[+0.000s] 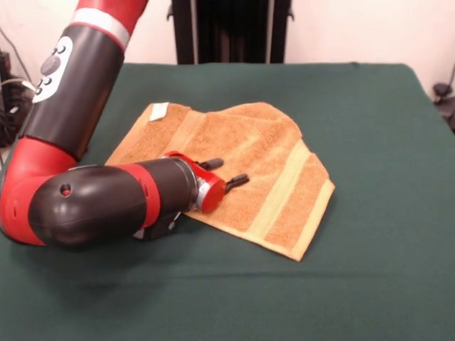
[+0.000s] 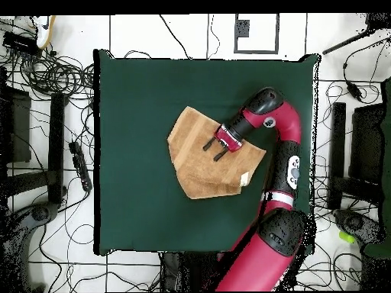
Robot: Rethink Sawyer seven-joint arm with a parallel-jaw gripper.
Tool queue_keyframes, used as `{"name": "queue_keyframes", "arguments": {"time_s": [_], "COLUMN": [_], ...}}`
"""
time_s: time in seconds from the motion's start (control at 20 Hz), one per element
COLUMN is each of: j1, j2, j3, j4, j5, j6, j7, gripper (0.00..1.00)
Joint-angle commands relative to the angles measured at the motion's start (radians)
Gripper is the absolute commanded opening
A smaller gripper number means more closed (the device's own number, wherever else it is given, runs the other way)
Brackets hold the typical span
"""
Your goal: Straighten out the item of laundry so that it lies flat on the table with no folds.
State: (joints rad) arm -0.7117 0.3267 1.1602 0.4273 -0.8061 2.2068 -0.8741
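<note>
The golden-orange towel lies in the middle of the dark green table. Its outline is uneven and one part is folded over. Pale yellowish bands run near its right end, and a white label shows at its far left corner. My gripper hangs low over the towel's middle, pointing sideways, with its two black fingers apart and nothing between them. In the overhead view the gripper is over the towel, with the label at the towel's lower right on the table.
My red and black arm reaches in from the left in the front view and covers the towel's near left edge. The black pedestal stands behind the table. Cables and equipment lie on the floor around the table.
</note>
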Motion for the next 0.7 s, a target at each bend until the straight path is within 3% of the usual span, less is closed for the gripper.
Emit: {"name": "queue_keyframes", "arguments": {"time_s": [0.05, 0.45, 0.7], "j1": [-0.007, -0.042, -0.084], "j2": [0.222, 0.255, 0.284], "j3": [0.206, 0.485, 0.572], "j4": [-0.261, -0.302, -0.29], "j5": [-0.464, -0.789, -0.794], "j6": [-0.505, -0.433, -0.484], "j7": [-0.361, -0.462, -0.589], "gripper": [1.0, 1.0, 1.0]}}
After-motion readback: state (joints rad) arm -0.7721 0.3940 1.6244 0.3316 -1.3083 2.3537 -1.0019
